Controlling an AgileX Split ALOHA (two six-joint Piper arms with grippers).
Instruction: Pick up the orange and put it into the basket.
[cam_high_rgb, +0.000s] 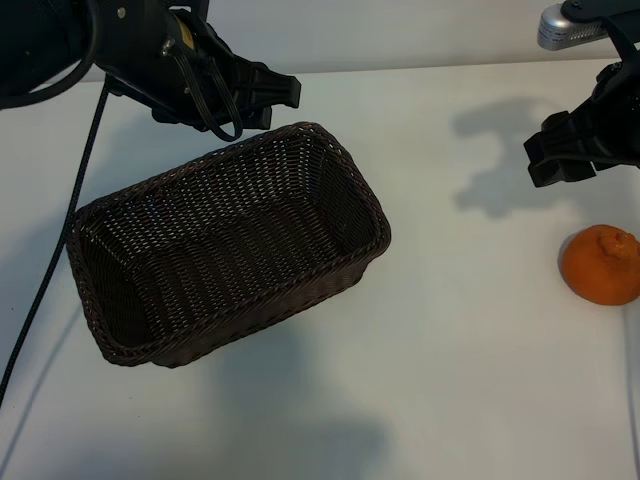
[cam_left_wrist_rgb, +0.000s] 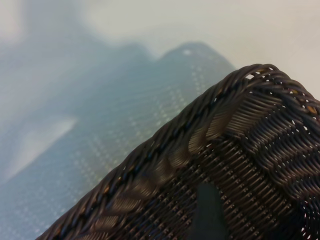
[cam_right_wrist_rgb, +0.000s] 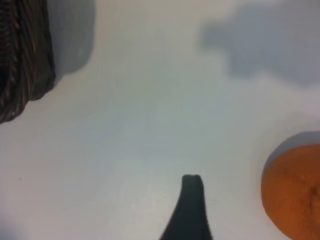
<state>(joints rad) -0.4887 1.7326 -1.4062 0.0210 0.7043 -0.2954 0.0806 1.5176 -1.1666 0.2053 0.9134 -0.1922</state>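
Wicker, dark brown, is what you see first: the basket sits on the white table toward its left side, your left claw hanging open and empty just above its far rim. Over by the right edge your right claw hovers open, holding nothing, with the orange resting on the table just nearer than it.

A dark pincer fingertip hangs over the white table, orange near, basket well apart.
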